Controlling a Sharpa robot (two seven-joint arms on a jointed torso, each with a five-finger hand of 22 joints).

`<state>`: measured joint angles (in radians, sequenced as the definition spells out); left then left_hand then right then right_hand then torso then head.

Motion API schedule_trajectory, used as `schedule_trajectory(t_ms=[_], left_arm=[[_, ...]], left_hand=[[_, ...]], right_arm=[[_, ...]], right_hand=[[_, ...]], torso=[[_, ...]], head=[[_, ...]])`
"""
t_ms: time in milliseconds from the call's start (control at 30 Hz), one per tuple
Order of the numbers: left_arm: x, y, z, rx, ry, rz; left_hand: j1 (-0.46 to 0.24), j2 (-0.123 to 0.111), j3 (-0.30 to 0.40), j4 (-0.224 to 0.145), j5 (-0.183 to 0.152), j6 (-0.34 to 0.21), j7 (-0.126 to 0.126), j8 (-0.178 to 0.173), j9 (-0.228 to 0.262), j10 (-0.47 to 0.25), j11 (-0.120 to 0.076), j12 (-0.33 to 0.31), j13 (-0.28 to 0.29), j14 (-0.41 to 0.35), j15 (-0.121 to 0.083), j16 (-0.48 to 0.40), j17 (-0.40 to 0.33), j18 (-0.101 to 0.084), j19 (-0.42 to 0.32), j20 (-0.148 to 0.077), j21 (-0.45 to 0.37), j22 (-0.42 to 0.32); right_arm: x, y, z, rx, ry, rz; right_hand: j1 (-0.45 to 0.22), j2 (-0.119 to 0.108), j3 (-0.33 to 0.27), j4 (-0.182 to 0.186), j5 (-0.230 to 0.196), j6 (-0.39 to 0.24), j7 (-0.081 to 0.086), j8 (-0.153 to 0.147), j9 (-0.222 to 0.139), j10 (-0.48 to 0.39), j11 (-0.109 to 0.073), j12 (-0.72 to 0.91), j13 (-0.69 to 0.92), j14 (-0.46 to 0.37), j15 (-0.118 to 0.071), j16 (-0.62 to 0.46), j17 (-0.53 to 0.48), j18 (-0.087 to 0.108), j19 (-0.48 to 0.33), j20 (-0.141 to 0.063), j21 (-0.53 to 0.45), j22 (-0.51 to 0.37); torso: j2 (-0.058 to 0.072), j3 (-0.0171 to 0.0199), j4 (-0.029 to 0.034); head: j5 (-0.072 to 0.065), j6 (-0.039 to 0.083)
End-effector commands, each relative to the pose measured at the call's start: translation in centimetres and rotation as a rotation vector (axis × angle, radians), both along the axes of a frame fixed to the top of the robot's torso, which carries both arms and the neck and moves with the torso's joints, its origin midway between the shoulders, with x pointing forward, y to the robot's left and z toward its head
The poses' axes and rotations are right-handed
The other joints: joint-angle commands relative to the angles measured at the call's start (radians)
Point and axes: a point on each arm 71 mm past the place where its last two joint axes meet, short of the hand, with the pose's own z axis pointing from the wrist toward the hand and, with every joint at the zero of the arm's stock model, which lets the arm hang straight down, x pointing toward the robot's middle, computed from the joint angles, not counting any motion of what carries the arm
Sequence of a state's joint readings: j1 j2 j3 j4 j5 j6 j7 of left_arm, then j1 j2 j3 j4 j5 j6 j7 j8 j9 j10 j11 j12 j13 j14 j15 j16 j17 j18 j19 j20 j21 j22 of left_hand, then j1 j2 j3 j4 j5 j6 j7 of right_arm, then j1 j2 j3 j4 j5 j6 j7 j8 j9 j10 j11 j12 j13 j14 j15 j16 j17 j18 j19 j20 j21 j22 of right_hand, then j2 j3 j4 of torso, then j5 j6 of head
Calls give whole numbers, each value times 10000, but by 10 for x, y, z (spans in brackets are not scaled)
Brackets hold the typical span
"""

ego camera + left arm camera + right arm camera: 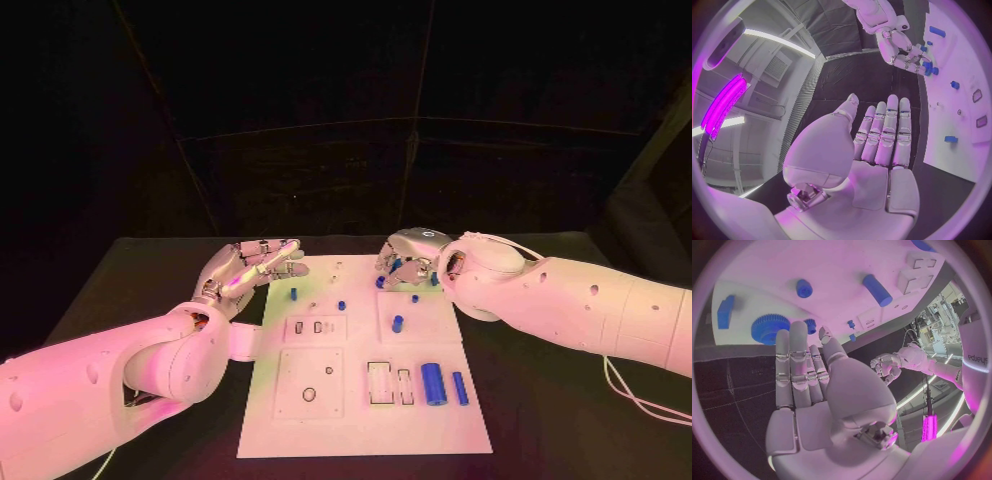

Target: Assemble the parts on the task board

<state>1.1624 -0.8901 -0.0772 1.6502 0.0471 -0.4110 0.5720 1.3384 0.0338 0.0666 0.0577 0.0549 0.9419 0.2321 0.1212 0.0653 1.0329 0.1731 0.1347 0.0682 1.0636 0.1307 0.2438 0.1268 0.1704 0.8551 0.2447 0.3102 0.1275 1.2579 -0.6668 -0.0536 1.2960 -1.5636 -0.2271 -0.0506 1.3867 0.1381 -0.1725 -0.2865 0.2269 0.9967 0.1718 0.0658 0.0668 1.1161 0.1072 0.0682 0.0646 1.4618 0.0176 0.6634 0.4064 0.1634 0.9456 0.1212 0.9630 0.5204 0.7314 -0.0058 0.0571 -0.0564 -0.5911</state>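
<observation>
On the black tabletop [173, 270] the white task board [361, 410] lies between our arms. Our left hand [248, 268] is empty, fingers [886, 135] straight and together beside the board's edge. Our right hand [411, 256] hovers over small blue parts [391, 281], fingers extended, empty; we should lower slowly and pinch one squarely.

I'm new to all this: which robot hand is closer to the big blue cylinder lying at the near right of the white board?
The right robot hand, I think, though neither is close. It hovers over the task board's far edge, up-board from the big blue cylinder. The left robot hand sits off the board's far-left corner.
</observation>
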Motion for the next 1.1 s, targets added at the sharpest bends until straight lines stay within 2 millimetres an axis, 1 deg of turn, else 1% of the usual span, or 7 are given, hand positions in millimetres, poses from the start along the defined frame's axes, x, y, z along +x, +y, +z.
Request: schedule_trajectory(t_ms=[33, 233, 433, 533, 633, 867, 1100], left_arm=[[0, -3, 2, -72, -55, -334], [0, -4, 2, -105, -45, -410], [0, -5, 2, -121, -27, -465], [0, -5, 2, -123, -9, -487], [0, -5, 2, -128, 3, -509], [0, -5, 2, -125, 49, -545], [1, -5, 2, -124, 77, -570]], left_hand=[[-119, -18, -41, -27, 17, 72, 17, -5, 3, 64, 25, -22, 9, 87, -19, 39, 16, 145, 72, -5, 55, -13], [-174, 2, -61, 0, 17, 46, 31, -19, 0, 44, 36, -39, 4, 99, -16, 34, 26, 141, 93, -9, 52, -21], [-180, 6, -63, 3, 17, 43, 32, -20, 0, 41, 38, -41, 3, 98, -15, 32, 27, 140, 95, -9, 51, -22], [-187, 11, -65, 7, 18, 38, 34, -22, -1, 35, 40, -45, 2, 97, -13, 29, 28, 139, 97, -9, 49, -25], [-200, 19, -68, 14, 18, 31, 37, -25, -1, 27, 43, -51, 0, 94, -11, 24, 29, 137, 99, -9, 46, -28], [-252, 47, -85, 46, 18, 16, 45, -28, 0, 10, 50, -64, -2, 87, -4, 7, 34, 133, 106, -7, 34, -39], [-260, 51, -88, 52, 18, 13, 46, -29, 0, 7, 52, -66, -3, 85, -3, 5, 35, 133, 106, -7, 32, -41]], right_arm=[[2, 2, 0, -610, -23, -57], [4, 6, -2, -772, 118, -79], [6, 9, -5, -933, 304, -80], [8, 10, -6, -1021, 406, -91], [8, 10, -7, -1081, 470, -123], [9, 13, -7, -1147, 507, -122], [10, 15, -7, -1213, 406, -100]], right_hand=[[23, 162, -51, -14, 31, -38, -8, 0, -7, -22, 0, 24, -5, 175, -7, 451, 256, 190, -23, -38, 290, 213], [107, 397, 109, -25, -168, 91, -23, 6, -7, 141, -27, 29, -14, 340, -16, 2343, 2112, -43, 787, -53, 1521, 1858], [95, 501, 214, -31, -165, 169, -34, -1, -10, 301, -61, 8, -20, 378, -19, 3570, 3338, -240, 1476, -57, 2404, 3137], [109, 544, 292, -34, -169, 197, -38, -5, -12, 373, -69, -10, -21, 396, -25, 4165, 3943, -346, 1855, -58, 2836, 3798], [122, 568, 355, -34, -167, 217, -38, -4, -12, 438, -82, -12, -19, 353, -30, 4366, 4077, -384, 1984, -57, 3020, 4054], [355, 650, 653, -59, -222, 397, -50, 30, 1, 688, -141, 18, -4, 329, -94, 4968, 4677, -547, 2556, -58, 3585, 5007], [486, 621, 990, -53, -261, 519, -59, 18, -5, 805, -156, -20, -7, 243, -116, 5211, 4804, -594, 2702, -55, 3812, 5329]], torso=[[49, 2, 16], [69, 7, 25], [89, 15, 23], [102, 15, 44], [109, 9, 56], [114, 23, 39], [123, 23, 37]], head=[[-21, -7], [-14, -17], [-17, -98], [-35, -98], [-42, -127], [-10, -185], [-5, -236]])
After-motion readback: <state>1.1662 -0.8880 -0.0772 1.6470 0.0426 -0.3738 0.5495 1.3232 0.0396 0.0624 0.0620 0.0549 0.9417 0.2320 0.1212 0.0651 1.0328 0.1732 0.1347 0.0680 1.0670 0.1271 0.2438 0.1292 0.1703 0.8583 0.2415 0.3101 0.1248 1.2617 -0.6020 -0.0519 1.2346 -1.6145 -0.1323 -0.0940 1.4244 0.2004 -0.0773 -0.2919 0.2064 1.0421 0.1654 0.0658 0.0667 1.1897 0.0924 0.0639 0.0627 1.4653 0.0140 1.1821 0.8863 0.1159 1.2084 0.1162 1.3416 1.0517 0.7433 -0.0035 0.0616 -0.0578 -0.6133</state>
